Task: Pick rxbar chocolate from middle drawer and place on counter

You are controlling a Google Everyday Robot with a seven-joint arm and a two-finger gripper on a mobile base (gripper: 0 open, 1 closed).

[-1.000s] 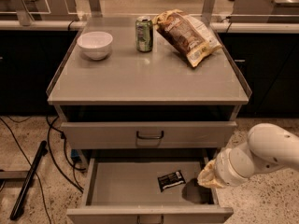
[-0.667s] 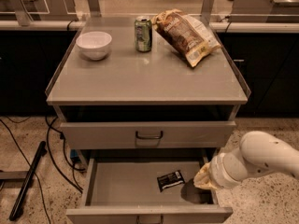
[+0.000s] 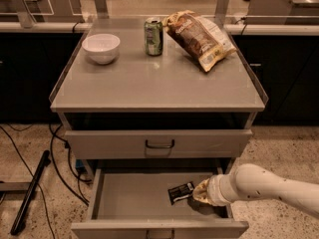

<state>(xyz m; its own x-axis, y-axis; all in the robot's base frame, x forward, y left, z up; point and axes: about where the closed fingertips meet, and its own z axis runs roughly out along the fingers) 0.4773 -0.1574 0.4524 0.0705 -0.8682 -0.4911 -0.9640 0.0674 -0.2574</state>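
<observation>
The rxbar chocolate (image 3: 180,192), a small black wrapper with white print, lies flat on the floor of the open middle drawer (image 3: 130,204), right of centre. My gripper (image 3: 198,193) reaches in from the right on a white arm (image 3: 269,187). It sits low inside the drawer, right at the bar's right end. Whether it touches the bar does not show. The counter (image 3: 154,86) is the flat grey top of the cabinet above.
On the counter stand a white bowl (image 3: 101,47) at the back left, a green can (image 3: 153,36) at the back middle and a large chip bag (image 3: 199,38) at the back right. A shut drawer front with a dark handle (image 3: 159,144) is above the open drawer. Cables and a black pole (image 3: 29,193) lie on the floor at left.
My arm has moved left and lower into the drawer, bringing the gripper from beside the bar up to its right end. The bar has not moved.
</observation>
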